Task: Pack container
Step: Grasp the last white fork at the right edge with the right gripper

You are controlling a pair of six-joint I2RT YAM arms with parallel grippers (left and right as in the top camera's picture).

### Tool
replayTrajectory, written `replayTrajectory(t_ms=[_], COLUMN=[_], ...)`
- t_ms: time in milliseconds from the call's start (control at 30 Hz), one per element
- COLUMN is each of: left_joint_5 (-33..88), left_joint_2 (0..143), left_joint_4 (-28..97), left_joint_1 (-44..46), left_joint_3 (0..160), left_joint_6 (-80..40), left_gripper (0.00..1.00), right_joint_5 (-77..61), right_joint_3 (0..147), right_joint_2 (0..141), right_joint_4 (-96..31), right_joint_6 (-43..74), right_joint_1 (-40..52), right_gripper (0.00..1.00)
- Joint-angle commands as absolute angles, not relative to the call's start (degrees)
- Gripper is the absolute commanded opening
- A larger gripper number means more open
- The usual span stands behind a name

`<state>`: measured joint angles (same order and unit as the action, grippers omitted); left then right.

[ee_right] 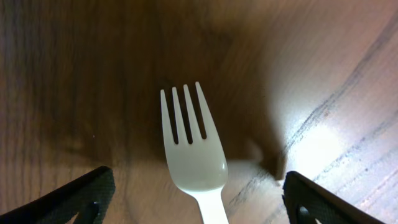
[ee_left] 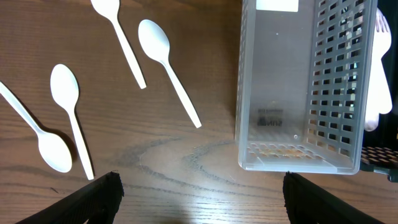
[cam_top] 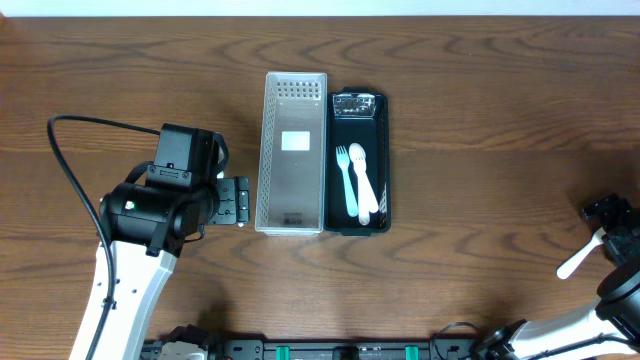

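At the middle of the table (cam_top: pixel 480 80) the black container (cam_top: pixel 380 140) lies against a slotted white basket (cam_top: pixel 295 185), holding a pale-blue fork (cam_top: pixel 347 180) and a white spoon (cam_top: pixel 360 180) laid lengthwise, likely so more fit. Left of the basket, the left end effector (ee_left: pixel 202 196) hangs wide and empty over loose spoons (ee_left: pixel 158 46), probably choosing one. Near the right edge, the right end effector (ee_right: pixel 199 180) stands wide about a white fork (ee_right: pixel 191 152). The wood is dark and glossy. Only a pale strip of room shows beyond the far edge.
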<state>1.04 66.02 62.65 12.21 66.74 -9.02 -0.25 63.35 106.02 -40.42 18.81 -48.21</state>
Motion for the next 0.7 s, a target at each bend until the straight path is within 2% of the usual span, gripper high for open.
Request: replayTrajectory(t_ms=[0, 400, 567, 667], left_joint_5=[0.14, 0.14, 0.14, 0.14], left_joint_2=[66.13, 66.13, 66.13, 66.13], left_joint_4=[62.85, 62.96, 62.96, 62.96], left_joint_1=[12.12, 12.12, 12.12, 12.12], left_joint_3=[67.20, 67.20, 67.20, 67.20], left_joint_6=[-8.86, -8.88, -8.88, -8.86], left_gripper=[0.85, 0.85, 0.85, 0.85], right_joint_5=[-0.23, -0.23, -0.23, -0.25], right_joint_3=[62.52, 59.11, 58.96, 58.96], right_joint_2=[106.08, 106.08, 106.08, 106.08], right_joint_4=[-39.48, -35.59, -35.48, -35.51], right_joint_6=[17.85, 17.04, 17.06, 17.08], right_joint_1=[-48.58, -48.58, -48.58, -48.58], right_gripper=[0.87, 0.80, 0.69, 0.55])
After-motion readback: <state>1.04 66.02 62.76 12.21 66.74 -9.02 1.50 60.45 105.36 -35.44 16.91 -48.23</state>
